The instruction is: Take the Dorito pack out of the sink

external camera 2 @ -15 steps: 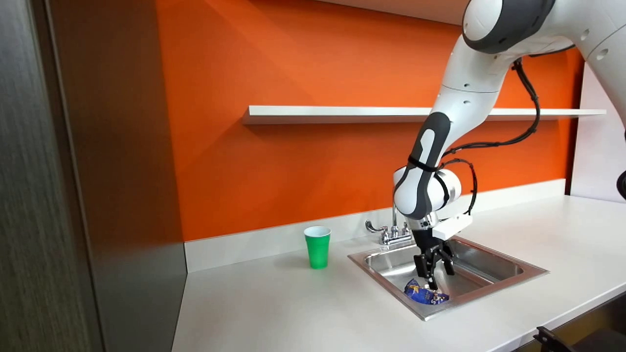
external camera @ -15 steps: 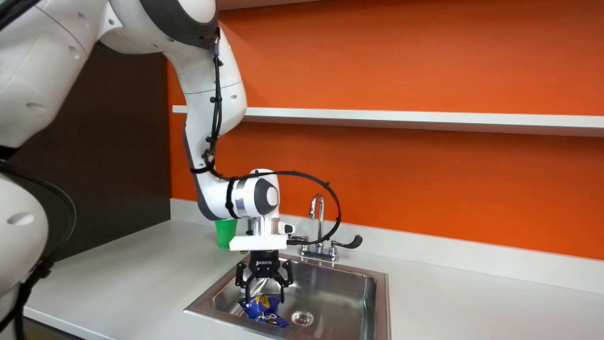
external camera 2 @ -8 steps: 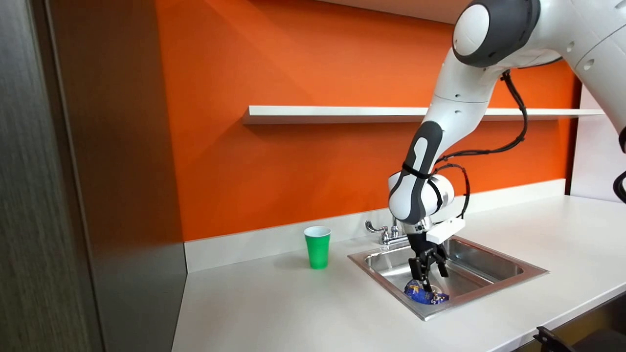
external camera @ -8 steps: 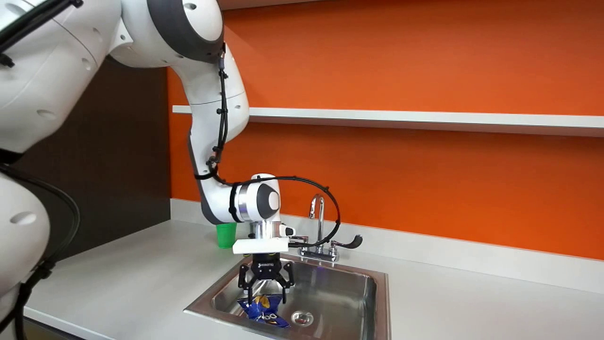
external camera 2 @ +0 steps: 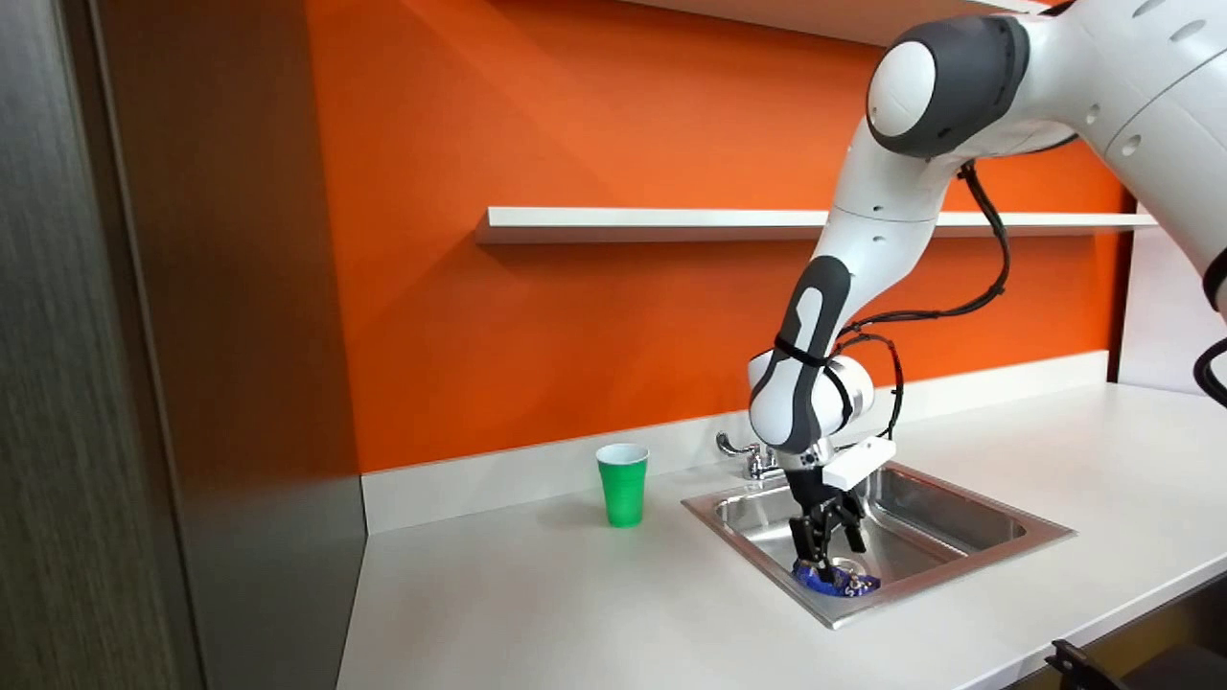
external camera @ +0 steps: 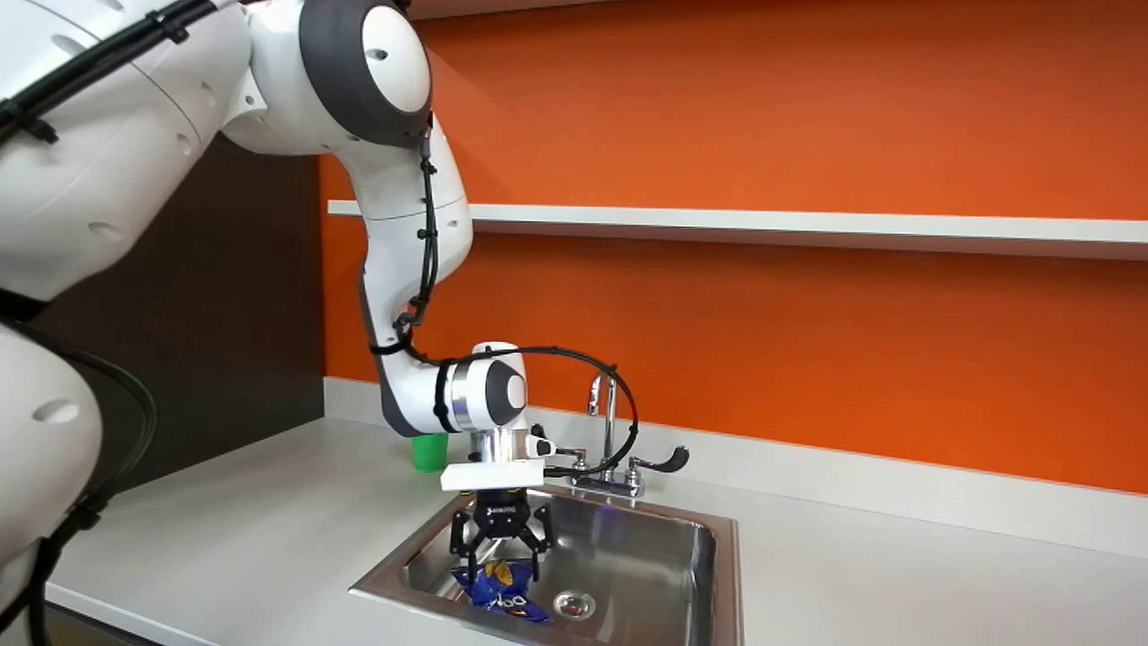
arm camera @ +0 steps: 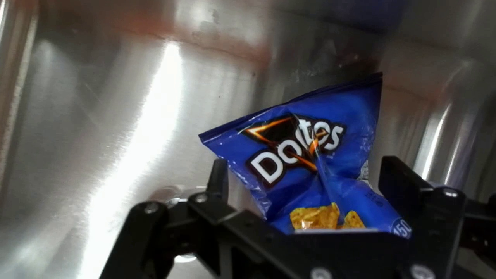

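The Dorito pack, a crinkled blue bag with orange chip print, lies in the stainless-steel sink. The pack also shows in an exterior view and in the wrist view, where its lower part is hidden by the gripper body. My gripper points down into the sink just over the pack, with its fingers apart. In the wrist view the open fingers stand on either side of the pack, with nothing pinched between them. Whether the fingertips touch the bag cannot be told.
A chrome faucet with two handles stands behind the sink. A green cup stands on the grey counter beside the sink. A white shelf runs along the orange wall. A dark panel closes off one side.
My arm has come down and the open gripper has sunk lower towards the pack, shifting left in an exterior view. The pack has not moved.
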Robot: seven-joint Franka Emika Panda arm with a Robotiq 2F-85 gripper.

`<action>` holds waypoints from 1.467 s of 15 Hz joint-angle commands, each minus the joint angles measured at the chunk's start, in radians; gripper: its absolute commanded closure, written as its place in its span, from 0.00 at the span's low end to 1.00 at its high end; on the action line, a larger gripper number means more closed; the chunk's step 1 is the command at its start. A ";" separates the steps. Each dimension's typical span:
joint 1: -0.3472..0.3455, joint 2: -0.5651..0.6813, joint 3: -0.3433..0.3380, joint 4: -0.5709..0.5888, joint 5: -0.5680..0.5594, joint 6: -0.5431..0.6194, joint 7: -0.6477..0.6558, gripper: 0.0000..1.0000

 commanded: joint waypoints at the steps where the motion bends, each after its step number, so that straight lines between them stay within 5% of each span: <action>1: 0.009 0.030 0.000 0.034 -0.025 0.001 0.025 0.00; 12: 0.016 0.059 0.000 0.049 -0.023 0.005 0.025 0.00; 13: 0.015 0.060 0.000 0.050 -0.022 0.005 0.025 0.25; 15: 0.013 0.062 0.002 0.051 -0.020 0.005 0.022 0.32; 22: 0.005 0.072 0.010 0.056 -0.011 0.004 0.011 0.89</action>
